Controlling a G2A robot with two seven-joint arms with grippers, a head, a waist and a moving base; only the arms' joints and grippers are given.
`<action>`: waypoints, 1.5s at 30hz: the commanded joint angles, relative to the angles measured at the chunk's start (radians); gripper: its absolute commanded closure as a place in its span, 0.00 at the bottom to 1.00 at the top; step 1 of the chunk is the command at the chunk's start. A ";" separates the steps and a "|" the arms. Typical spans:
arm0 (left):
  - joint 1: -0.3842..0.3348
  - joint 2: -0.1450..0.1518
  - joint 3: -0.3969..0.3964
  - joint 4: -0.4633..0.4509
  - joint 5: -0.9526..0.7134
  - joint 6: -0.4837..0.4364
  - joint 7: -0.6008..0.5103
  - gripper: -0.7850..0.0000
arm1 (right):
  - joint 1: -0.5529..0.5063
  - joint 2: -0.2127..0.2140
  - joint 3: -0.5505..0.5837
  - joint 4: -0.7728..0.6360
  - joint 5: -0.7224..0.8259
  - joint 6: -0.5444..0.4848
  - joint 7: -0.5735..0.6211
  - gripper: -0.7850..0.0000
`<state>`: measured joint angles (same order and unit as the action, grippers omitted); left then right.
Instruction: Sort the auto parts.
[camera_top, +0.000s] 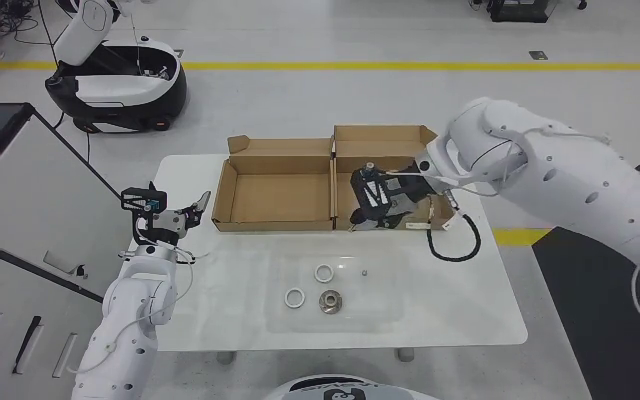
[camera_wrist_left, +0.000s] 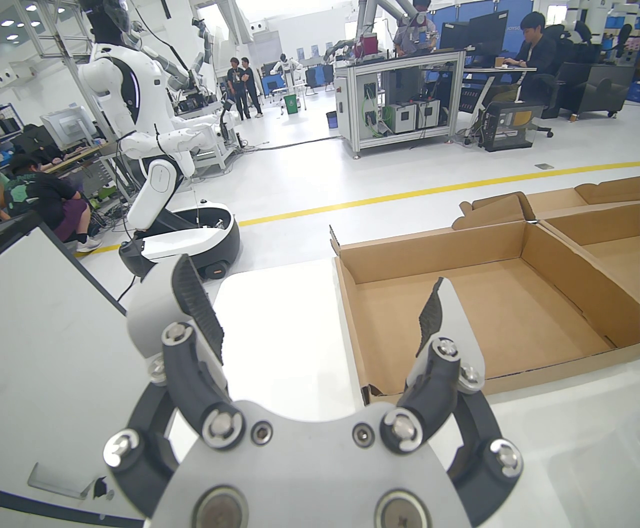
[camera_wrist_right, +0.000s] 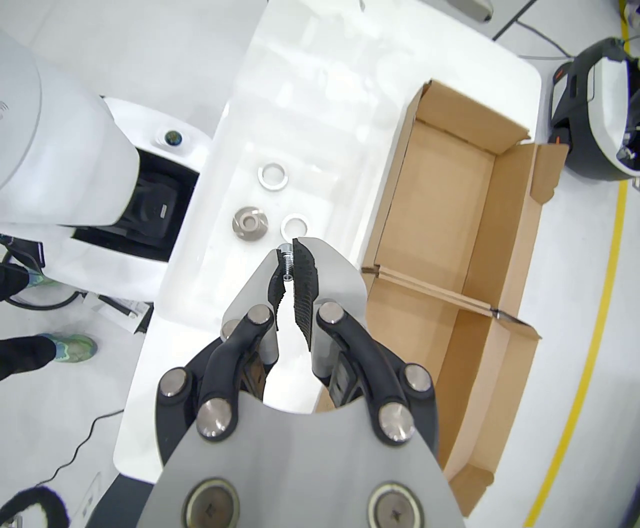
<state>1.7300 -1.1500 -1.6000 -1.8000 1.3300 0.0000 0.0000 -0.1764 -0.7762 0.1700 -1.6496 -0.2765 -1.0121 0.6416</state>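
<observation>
Right tool: the right tool (camera_wrist_right: 287, 250) hangs above the right box (camera_top: 385, 140), its fingers pressed nearly together and pinching a small silver screw (camera_wrist_right: 286, 260) at their tips.
Left tool: the left tool (camera_wrist_left: 310, 272) is spread wide with nothing in it, above the desk's (camera_top: 230, 290) left edge, beside the left box (camera_top: 275, 195).
Boxes: two open cardboard boxes stand side by side at the back of the desk, walls touching.
Loose parts: a ring (camera_top: 324, 272), a second ring (camera_top: 295, 297) and a flanged nut (camera_top: 329, 301) lie near each other in a clear plastic tray in front of the boxes, apart from both tools.
</observation>
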 joint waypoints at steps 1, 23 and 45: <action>0.000 0.000 0.000 0.000 0.000 0.000 0.000 0.00 | -0.012 -0.009 0.000 0.000 -0.027 0.000 -0.060 1.00; 0.000 0.000 0.000 0.000 0.000 0.000 0.000 0.00 | -0.138 -0.017 0.058 0.004 -0.036 0.000 -0.336 1.00; 0.000 0.000 0.000 0.000 0.000 0.000 0.000 0.00 | -0.398 0.088 0.170 -0.130 -0.519 0.000 -1.450 1.00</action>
<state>1.7300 -1.1500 -1.6000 -1.8000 1.3300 0.0000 0.0000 -0.5684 -0.6923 0.3293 -1.7628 -0.8109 -1.0123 -0.8429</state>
